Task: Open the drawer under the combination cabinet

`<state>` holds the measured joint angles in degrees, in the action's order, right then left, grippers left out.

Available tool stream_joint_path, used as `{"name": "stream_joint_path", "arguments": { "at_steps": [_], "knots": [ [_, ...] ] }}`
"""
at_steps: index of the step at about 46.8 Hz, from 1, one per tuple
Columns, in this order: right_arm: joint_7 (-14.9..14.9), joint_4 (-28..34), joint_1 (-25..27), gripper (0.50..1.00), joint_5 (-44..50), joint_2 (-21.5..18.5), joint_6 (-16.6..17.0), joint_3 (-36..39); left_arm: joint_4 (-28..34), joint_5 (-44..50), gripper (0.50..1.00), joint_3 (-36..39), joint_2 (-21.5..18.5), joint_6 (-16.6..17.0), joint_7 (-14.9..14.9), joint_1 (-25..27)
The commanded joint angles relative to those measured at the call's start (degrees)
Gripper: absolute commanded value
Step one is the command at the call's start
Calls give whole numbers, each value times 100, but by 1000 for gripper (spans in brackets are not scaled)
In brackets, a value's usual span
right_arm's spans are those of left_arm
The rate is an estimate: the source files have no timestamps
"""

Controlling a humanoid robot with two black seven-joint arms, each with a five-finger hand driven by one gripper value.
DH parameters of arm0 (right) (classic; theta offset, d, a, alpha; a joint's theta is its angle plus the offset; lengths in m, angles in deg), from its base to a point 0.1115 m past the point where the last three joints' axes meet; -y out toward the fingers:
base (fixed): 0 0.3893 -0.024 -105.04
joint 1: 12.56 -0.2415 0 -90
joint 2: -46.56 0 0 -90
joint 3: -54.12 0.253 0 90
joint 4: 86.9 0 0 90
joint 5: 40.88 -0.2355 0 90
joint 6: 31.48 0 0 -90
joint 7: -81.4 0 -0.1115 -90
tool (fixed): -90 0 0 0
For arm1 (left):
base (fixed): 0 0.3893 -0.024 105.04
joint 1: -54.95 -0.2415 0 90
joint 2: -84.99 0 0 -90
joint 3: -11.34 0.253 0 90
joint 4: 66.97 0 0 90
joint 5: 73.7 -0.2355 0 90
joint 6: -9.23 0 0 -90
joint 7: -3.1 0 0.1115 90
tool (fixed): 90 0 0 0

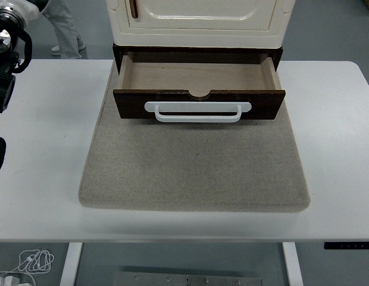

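Head view: dark wooden drawer (199, 77) open, white loop handle (197, 111).

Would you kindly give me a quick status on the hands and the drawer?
Left arm at left edge, robot hand not visible; right out of view. Drawer pulled open under the cabinet, inside bare, white handle free. Mat in front unobstructed.

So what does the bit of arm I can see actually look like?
Only the left arm shows, at the picture's left edge: black, blocky segments with a round silver metal cap and a white rounded section at the top corner. A black curved piece sits lower on the edge. No robot hand is visible.
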<state>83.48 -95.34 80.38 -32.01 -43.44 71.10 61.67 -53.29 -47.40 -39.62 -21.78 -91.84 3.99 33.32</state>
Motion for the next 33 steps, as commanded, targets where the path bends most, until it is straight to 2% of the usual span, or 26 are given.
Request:
{"name": "stream_joint_path", "arguments": {
  "at_steps": [1, 6, 33],
  "knots": [
    [3, 0, 13, 926, 0, 0, 7, 1, 3, -2, 1000, -124, 147, -202, -1, -209],
    [3, 0, 13, 926, -9, 0, 7, 1, -5, -11, 1000, -160, 244, -458, -1, -394],
    [3, -9, 13, 926, -9, 0, 33, 54, -93, -81, 1000, -89, 385, -423, -80, -456]
  ]
}}
